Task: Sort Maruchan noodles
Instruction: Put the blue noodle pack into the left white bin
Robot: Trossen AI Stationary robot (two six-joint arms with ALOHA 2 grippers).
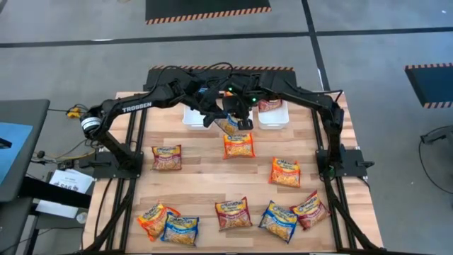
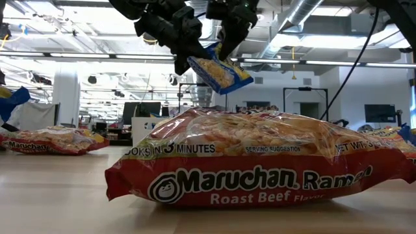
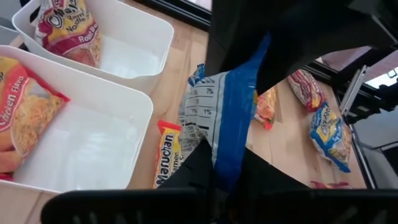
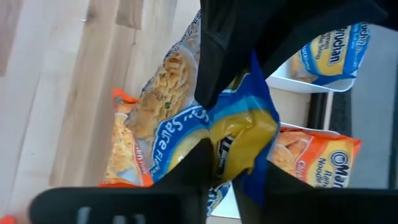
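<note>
Left gripper [image 1: 218,117] clenched on blue packet [image 1: 228,126]; right gripper [image 1: 239,119] (releasing? cannot tell) pinches opposite end, mid-air near bench's [image 1: 212,180] far edge.

The table [image 1: 212,177] is surfaced in pale wood planks with visible grain and a matt finish. The noodle packets [image 1: 239,145] are wrapped in glossy, crinkled plastic film. The white trays [image 3: 93,134] are moulded in smooth plastic. The arms [image 1: 141,106] are finished in matt black.
</note>
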